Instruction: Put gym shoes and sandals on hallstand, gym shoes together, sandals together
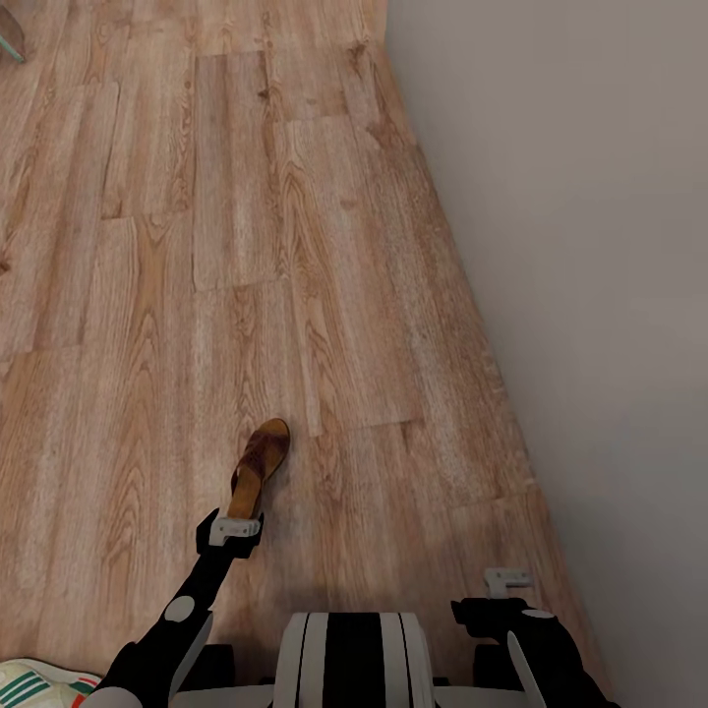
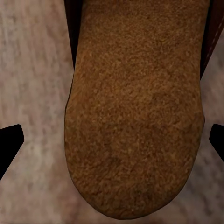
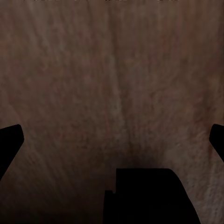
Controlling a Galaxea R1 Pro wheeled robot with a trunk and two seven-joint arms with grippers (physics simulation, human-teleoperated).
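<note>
Closest to the camera in the head view was your robot's striped trunk [image 1: 352, 659], at the near edge of the scene, with one arm on each side of it. Your left gripper [image 1: 236, 528] reached forward over the corridor floor [image 1: 147, 295] and stood at the near end of one sandal [image 1: 259, 467]. This sandal lay flat on the wood planks, a little left of the middle, with its long axis running away from you and slightly to the right. In the left wrist view its tan footbed [image 2: 135, 112] lay between the two dark fingertips [image 2: 9, 144], which stood far apart on both sides. So your left gripper was wide, and its fingers did not touch the sandal in that view; I could not tell how high it was above the shoe.

Your right gripper [image 1: 507, 580] was at the near right, close to the grey wall [image 1: 590, 246], over bare floor. In the right wrist view its fingertips [image 3: 9, 140] were also spread wide with only shadowed planks between them, so it held nothing.

At the near left corner you could see part of one gym shoe [image 1: 34, 685], white with green stripes and a red patch, beside your left arm. At the far left corner, a small pale object [image 1: 10, 34] was cut by the edge; I could not tell what it was.
</note>
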